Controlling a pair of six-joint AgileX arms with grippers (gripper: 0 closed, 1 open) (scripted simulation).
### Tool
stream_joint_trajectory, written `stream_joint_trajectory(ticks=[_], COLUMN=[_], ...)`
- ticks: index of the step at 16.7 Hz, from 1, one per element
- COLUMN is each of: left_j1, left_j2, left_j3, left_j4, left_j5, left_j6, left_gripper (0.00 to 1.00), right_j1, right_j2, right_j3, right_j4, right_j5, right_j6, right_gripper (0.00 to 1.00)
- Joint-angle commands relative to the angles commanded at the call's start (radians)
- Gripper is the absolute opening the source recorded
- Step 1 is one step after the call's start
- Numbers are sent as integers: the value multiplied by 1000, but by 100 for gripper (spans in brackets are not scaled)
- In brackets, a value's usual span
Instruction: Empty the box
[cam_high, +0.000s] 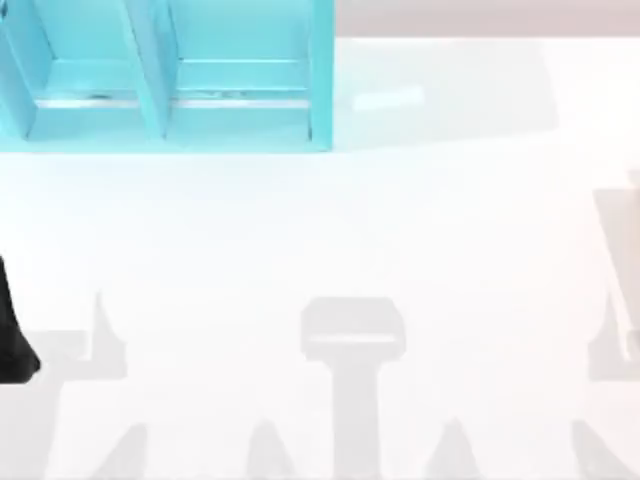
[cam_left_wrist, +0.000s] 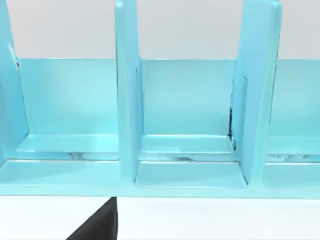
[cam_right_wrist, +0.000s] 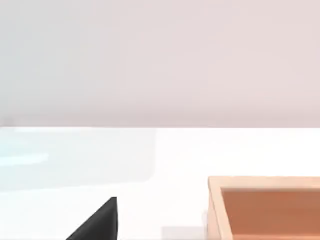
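the white table (cam_high: 320, 240) had a light blue divided shelf rack (cam_high: 170, 75) sitting on it at the far left corner. a wooden box (cam_right_wrist: 265, 207) sat on the same white surface, seen from the right wrist.

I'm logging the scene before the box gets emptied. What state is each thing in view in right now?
Blue rack: upright at the table's far left, its visible compartments hold nothing.
Wooden box: open-topped, on the table; the part of its inside that shows is bare.
Left arm: at the table's left edge, apart from the rack.
Table: white, arm shadows across the near side.
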Motion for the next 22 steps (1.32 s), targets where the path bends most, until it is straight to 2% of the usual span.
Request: stream_joint_trajectory(ticks=[4,8,17,22], left_j1=[0,0,0,0], left_j2=[0,0,0,0], left_j3=[0,0,0,0], left_j4=[0,0,0,0], left_j5=[0,0,0,0], left_j6=[0,0,0,0], left_gripper=[100,100,100,100], right_j1=[-15,-87,-338,-456], right_j2=[32,219,1071,1454], right_j3=[33,215,841,1130], right_j4=[-29,-186,-778,-1053], right_j5=[0,0,-3,-5], right_j6=[-15,-87,-331,-446], right_gripper=[100,100,100,100])
